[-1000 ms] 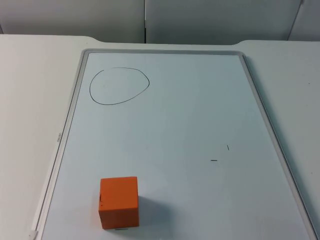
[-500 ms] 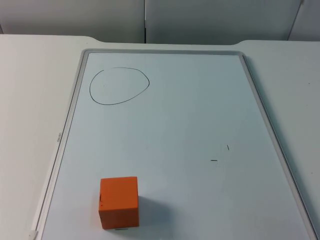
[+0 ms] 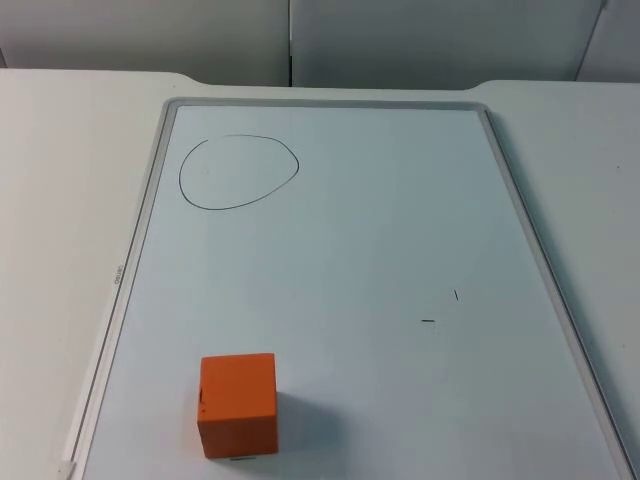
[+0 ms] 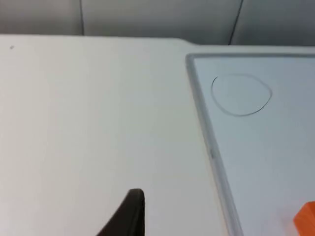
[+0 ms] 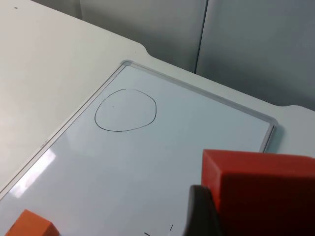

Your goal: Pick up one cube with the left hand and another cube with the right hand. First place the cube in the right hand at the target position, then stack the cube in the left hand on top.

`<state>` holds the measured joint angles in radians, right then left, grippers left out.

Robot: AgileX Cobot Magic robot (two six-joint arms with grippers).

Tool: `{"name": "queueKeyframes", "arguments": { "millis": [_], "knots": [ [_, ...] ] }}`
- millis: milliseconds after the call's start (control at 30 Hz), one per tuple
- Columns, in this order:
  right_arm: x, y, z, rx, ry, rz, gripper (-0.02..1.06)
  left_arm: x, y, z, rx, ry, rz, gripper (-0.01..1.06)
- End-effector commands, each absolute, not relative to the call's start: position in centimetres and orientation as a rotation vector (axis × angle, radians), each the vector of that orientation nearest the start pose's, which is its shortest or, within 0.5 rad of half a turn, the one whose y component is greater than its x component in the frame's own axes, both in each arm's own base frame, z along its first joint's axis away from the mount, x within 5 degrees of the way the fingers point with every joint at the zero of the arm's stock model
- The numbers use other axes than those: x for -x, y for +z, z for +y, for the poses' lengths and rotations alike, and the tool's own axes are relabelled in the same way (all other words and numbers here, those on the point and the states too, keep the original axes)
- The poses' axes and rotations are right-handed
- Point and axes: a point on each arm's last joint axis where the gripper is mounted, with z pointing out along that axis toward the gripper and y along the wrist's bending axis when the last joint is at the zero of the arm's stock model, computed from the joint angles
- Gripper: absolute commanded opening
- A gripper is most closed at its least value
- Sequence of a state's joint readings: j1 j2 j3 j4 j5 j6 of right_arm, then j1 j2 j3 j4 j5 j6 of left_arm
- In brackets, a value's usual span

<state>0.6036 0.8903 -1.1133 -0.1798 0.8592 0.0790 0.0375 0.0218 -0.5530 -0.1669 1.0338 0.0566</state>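
Holding a red-orange cube (image 5: pixel 266 189), my right gripper's (image 5: pixel 206 216) jaws stay clenched above the whiteboard (image 3: pixel 350 250). Beyond them lies the drawn circle (image 5: pixel 125 110); a second orange cube (image 3: pixel 238 403) sits near the board's edge. Left gripper (image 4: pixel 129 216) waits over bare table (image 4: pixel 98 123), jaws' state unclear. Nothing has shifted since a second ago.

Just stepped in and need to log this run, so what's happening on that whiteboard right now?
The right gripper holds an orange cube above the whiteboard, not yet placed. A second orange cube sits on the board near its front edge, untouched. The hand-drawn circle, probably the target, has nothing in it. The left gripper hovers over the white table beside the board's frame and holds nothing that can be seen.
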Motion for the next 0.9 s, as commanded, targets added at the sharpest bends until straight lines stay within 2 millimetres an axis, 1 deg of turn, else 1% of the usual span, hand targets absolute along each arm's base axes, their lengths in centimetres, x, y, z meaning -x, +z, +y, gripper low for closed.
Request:
{"name": "queueKeyframes", "arguments": {
  "millis": [0, 67, 133, 167, 200, 267, 300, 333, 433, 467, 500, 600, 633, 667, 767, 800, 867],
  "knots": [
    [-13.9, 42.3, 8.2, 0.589, 0.211, 1.987, 0.0, 0.2, 30.6, -1.6, -0.05, -0.168, 1.934, 1.05],
    [-13.9, 42.2, 8.2, 0.589, 0.213, 1.986, 0.0, -0.7, 31.8, -1.9, -0.081, -0.203, 1.925, 1.05],
    [-13.9, 42.2, 8.2, 0.589, 0.213, 1.986, 0.0, -2.1, 33.1, -2.5, -0.125, -0.277, 1.926, 1.05],
    [-13.9, 42.2, 8.2, 0.589, 0.213, 1.986, 0.0, -2.1, 33.1, -2.5, -0.125, -0.277, 1.926, 1.05],
    [-13.9, 42.2, 8.2, 0.589, 0.213, 1.986, 0.0, -3.2, 33.8, -3.0, -0.176, -0.325, 1.926, 1.05],
    [-13.9, 42.2, 8.2, 0.589, 0.213, 1.986, 0.0, -5.1, 34.7, -3.6, -0.223, -0.415, 1.946, 1.05],
    [-13.9, 42.2, 8.2, 0.589, 0.213, 1.986, 0.0, -6.0, 35.0, -3.9, -0.244, -0.452, 1.956, 1.05],
    [-13.9, 42.2, 8.2, 0.589, 0.213, 1.986, 0.0, -6.0, 35.0, -3.9, -0.244, -0.452, 1.956, 1.05],
    [-13.9, 42.2, 8.2, 0.589, 0.214, 1.985, 0.0, -9.2, 35.4, -4.4, -0.267, -0.557, 2.019, 1.05],
    [-13.9, 42.2, 8.2, 0.589, 0.214, 1.985, 0.0, -10.2, 35.2, -4.6, -0.288, -0.591, 2.05, 1.05],
    [-13.9, 42.2, 8.2, 0.589, 0.214, 1.985, 0.0, -10.2, 35.2, -4.6, -0.288, -0.591, 2.05, 1.05],
    [-13.9, 42.2, 8.2, 0.588, 0.214, 1.984, 0.0, -13.6, 34.9, -5.1, -0.339, -0.715, 2.141, 1.05],
    [-13.9, 42.3, 8.2, 0.588, 0.215, 1.982, 0.0, -14.6, 34.7, -5.2, -0.351, -0.729, 2.164, 1.05],
    [-13.9, 42.3, 8.2, 0.588, 0.215, 1.982, 0.0, -14.6, 34.7, -5.2, -0.351, -0.729, 2.164, 1.05],
    [-13.9, 42.3, 8.3, 0.587, 0.217, 1.975, 0.0, -17.1, 33.8, -5.5, -0.38, -0.761, 2.233, 1.05],
    [-13.9, 42.3, 8.3, 0.587, 0.217, 1.975, 0.0, -17.1, 33.8, -5.5, -0.38, -0.761, 2.233, 1.05],
    [-14.0, 42.4, 8.3, 0.586, 0.219, 1.971, 0.0, -18.4, 32.8, -6.2, -0.412, -0.78, 2.287, 1.05]
  ]
}}
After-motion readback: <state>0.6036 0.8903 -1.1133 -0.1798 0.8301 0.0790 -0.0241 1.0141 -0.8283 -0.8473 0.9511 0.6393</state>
